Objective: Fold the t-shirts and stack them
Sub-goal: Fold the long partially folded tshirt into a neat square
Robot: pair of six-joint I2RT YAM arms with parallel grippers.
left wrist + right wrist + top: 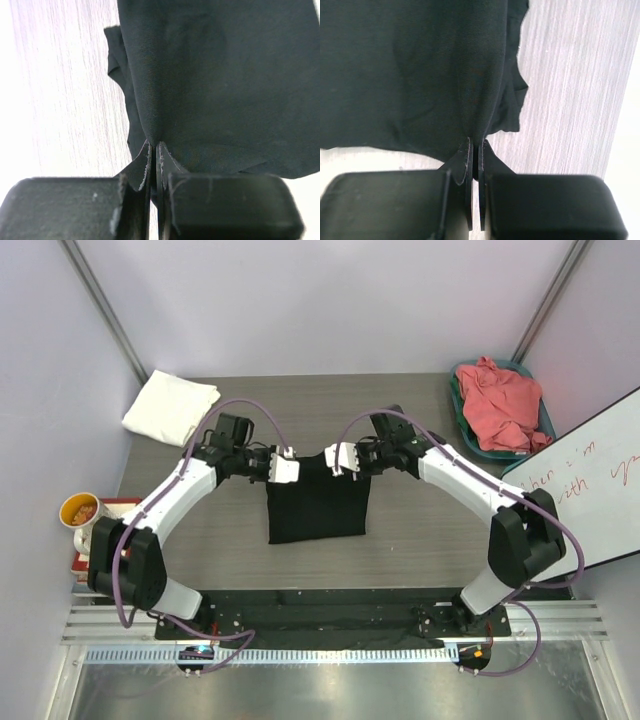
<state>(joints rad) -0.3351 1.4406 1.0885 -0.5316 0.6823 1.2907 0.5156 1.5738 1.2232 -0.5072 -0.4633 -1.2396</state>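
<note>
Plainly, a thin pinch at each far corner: a slip or a skewed fold is the risk.
Both claws are closed tight on the black t-shirt (318,505), the left gripper (284,469) at its far-left corner and the right gripper (340,460) at its far-right corner. Each wrist view shows only a small tuck of cloth between the fingertips. The shirt spreads over the middle of the worktop (420,540), reaching toward the near edge. If one arm travels faster than the other, the cloth could pull free or land crooked, and loose layers at its side edges could spill out. The white t-shirt (170,407) sits folded at the far-left corner. The coral t-shirt (498,402) lies crumpled in the basket (547,418) at the far-right corner.
</note>
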